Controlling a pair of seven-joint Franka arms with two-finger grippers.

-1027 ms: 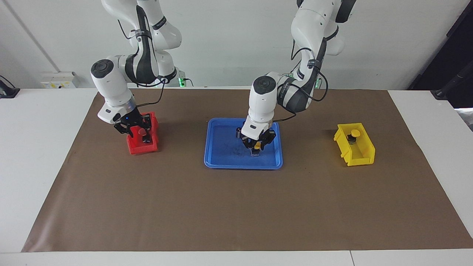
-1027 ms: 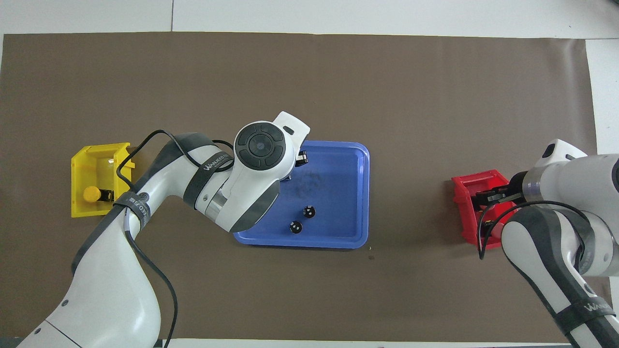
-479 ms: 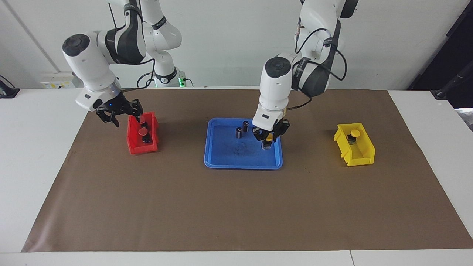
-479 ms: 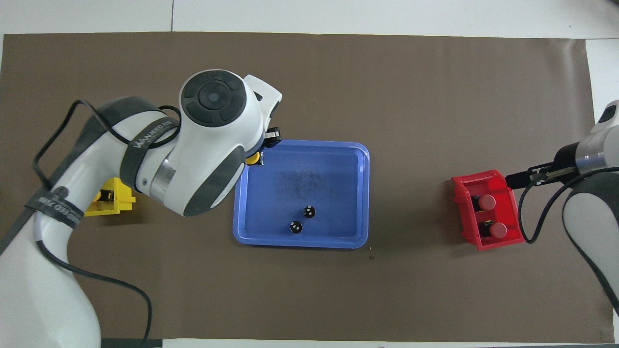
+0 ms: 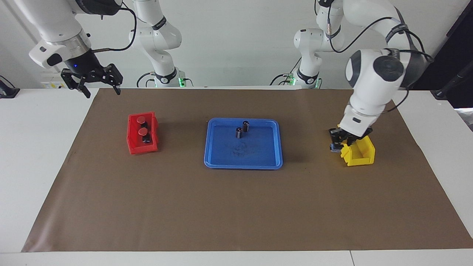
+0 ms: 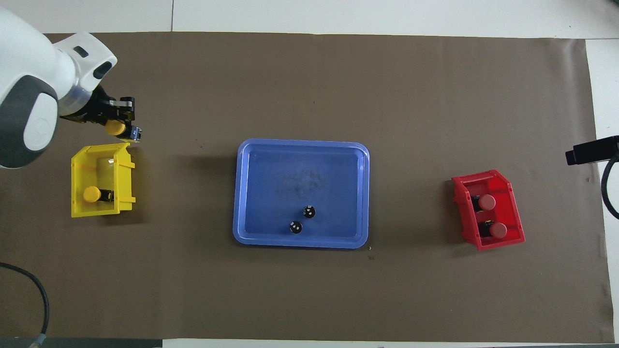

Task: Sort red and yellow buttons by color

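Since a second ago, your left gripper [image 5: 338, 142] has left the blue tray [image 5: 221, 162] and carried the second yellow button [image 6: 116, 127] across to the yellow bin [image 5: 360, 157]. Your right gripper [image 5: 92, 79] has risen from the red bin [image 5: 142, 149] to well above it.

Progress: three of four are sorted. Both red buttons [image 5: 141, 125] lie in the red bin. The first yellow button [image 6: 92, 194] lies in the yellow bin. The last one is clamped in the left gripper's fingers — seen from above, it hangs just off the bin's wall, at the edge farther from the robots, not yet over the opening. By my judgement, only the final placement and release remain.

Two dark cylinders [image 5: 242, 129] stand in the blue tray, on the part nearer the robots. They are not buttons.

Pose: the left arm reaches down from high on its own end, wrist bent steeply, gripper high near the bin. The right arm waits, raised, fingers spread apart and holding nothing — no fault noted there.
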